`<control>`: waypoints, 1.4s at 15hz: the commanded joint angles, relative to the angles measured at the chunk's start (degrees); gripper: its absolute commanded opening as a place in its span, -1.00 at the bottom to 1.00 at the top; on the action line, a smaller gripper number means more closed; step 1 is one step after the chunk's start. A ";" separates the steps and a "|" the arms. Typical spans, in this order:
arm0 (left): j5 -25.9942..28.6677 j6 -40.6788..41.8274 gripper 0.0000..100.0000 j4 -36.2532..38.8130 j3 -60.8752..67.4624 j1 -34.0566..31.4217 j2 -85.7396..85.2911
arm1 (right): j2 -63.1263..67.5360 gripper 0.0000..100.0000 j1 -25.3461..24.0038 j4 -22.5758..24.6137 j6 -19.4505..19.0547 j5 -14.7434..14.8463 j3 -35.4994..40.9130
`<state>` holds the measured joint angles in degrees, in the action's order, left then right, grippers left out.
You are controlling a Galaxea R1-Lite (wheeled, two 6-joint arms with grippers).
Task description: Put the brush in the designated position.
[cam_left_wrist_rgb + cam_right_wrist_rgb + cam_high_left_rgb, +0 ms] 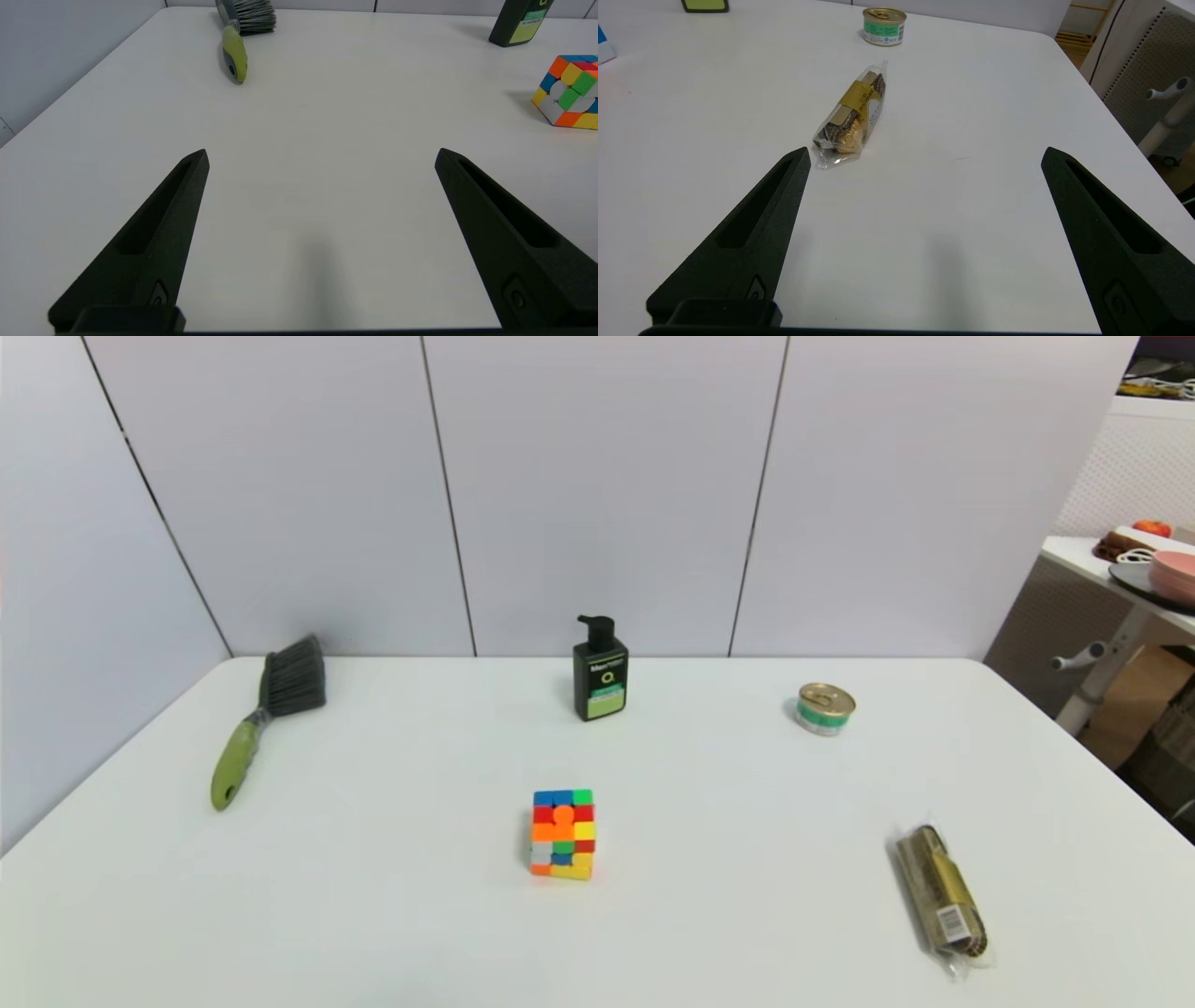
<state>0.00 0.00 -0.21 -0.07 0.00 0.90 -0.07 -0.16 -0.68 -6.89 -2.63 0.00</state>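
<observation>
Open left end effector (321,151) faces brush (263,719) near table edge (103,775).

No legible text on bottle (600,670), can (825,708) or packet (942,890).

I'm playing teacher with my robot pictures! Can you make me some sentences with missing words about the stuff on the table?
1. The brush has a handle coloured ____.
2. The pump bottle stands ____ the colourful cube, nearer the wall.
3. The left pincer is wide ____ over bare table.
4. The round tin lies on the robot's ____ side.

Missing words: green; behind; open; right
</observation>
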 commanded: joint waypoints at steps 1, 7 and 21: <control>0.44 0.18 1.00 -1.90 -6.43 0.00 10.79 | 0.07 1.00 -0.02 -0.02 -0.06 0.00 0.09; 0.35 -0.53 1.00 -19.74 -32.53 -0.35 40.23 | 0.07 1.00 -0.02 -0.02 -0.06 0.00 0.09; 5.36 1.14 1.00 -19.66 -67.78 -9.32 91.21 | 0.07 1.00 -0.02 -0.02 -0.06 0.00 0.09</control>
<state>2.91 -0.90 -19.63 -62.84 -6.28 81.88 -0.07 -0.16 -0.71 -6.89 -2.61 0.00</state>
